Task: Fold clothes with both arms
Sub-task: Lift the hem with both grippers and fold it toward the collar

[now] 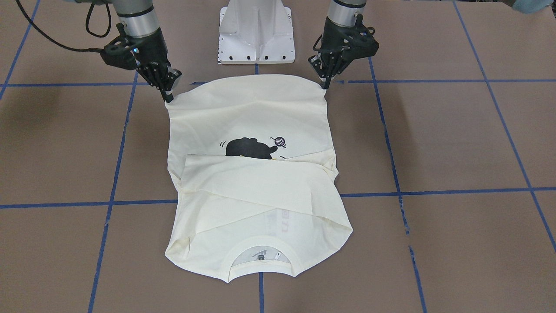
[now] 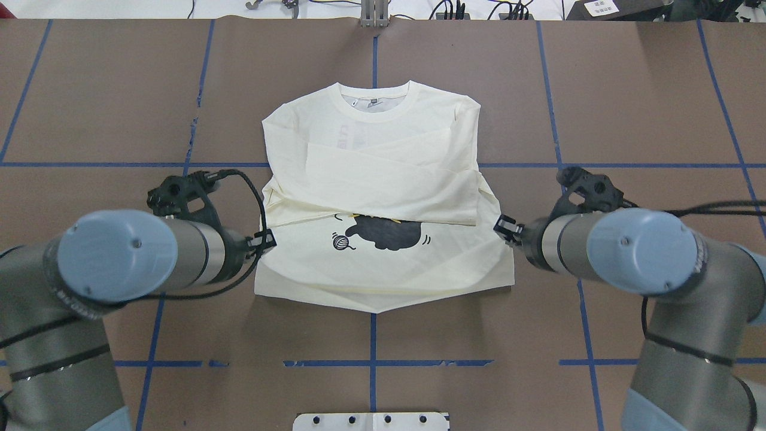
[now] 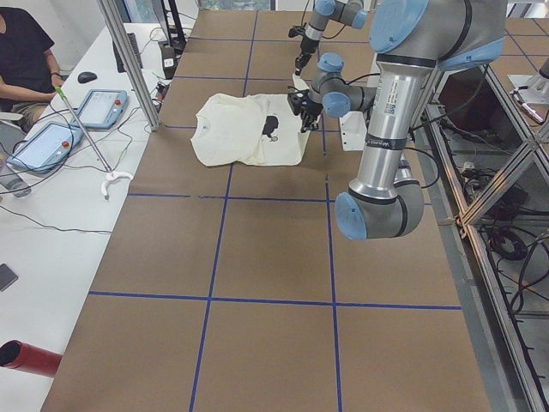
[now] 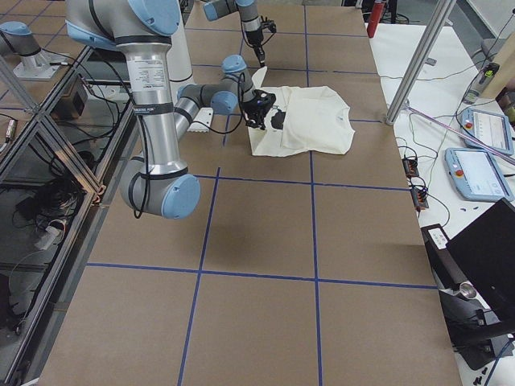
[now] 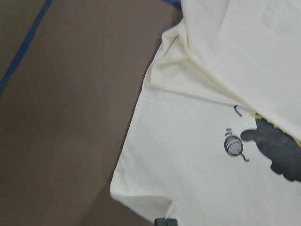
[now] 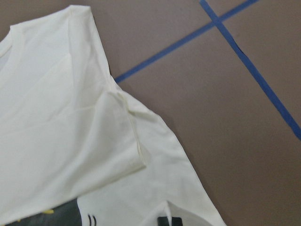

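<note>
The cream long-sleeved T-shirt [image 1: 256, 191] lies front up in the middle of the table, with its sleeves folded across the chest and covering part of the black cat print [image 1: 249, 148]. The collar [image 2: 374, 105] points away from the robot. My left gripper [image 1: 325, 84] is shut on one hem corner, and my right gripper [image 1: 168, 96] is shut on the other. Both corners are pinched well above the table. In the overhead view the left arm [image 2: 119, 254] and right arm [image 2: 628, 248] only partly hide the fingers. Each wrist view shows fabric at a fingertip [image 5: 165, 221] [image 6: 168, 220].
The white base pedestal [image 1: 256, 34] stands just behind the hem. Blue tape lines [image 1: 434, 191] grid the brown table. Off the far edge, a side bench holds tablets [image 3: 101, 107] and a thin grabber stick [image 3: 86, 129], with a seated person [image 3: 21, 51].
</note>
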`<state>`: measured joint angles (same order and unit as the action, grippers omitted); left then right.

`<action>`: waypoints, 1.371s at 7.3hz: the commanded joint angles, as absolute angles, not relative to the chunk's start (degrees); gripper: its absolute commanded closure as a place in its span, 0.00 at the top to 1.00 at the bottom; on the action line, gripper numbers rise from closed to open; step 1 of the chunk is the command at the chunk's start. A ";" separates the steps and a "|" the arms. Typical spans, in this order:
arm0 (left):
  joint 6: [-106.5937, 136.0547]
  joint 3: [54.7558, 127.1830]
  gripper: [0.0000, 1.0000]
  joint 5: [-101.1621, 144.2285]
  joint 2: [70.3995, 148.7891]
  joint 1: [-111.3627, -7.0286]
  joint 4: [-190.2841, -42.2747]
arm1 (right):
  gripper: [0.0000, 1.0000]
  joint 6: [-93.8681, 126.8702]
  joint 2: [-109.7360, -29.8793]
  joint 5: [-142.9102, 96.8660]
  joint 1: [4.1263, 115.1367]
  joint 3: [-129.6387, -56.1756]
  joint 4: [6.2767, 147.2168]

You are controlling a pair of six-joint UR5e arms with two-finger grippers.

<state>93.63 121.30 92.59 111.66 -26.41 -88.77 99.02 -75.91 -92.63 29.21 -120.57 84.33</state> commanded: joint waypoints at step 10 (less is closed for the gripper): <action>78.67 80.33 0.00 90.88 125.16 -42.45 -118.83 | 0.00 80.77 -44.91 -98.26 46.67 -66.72 71.92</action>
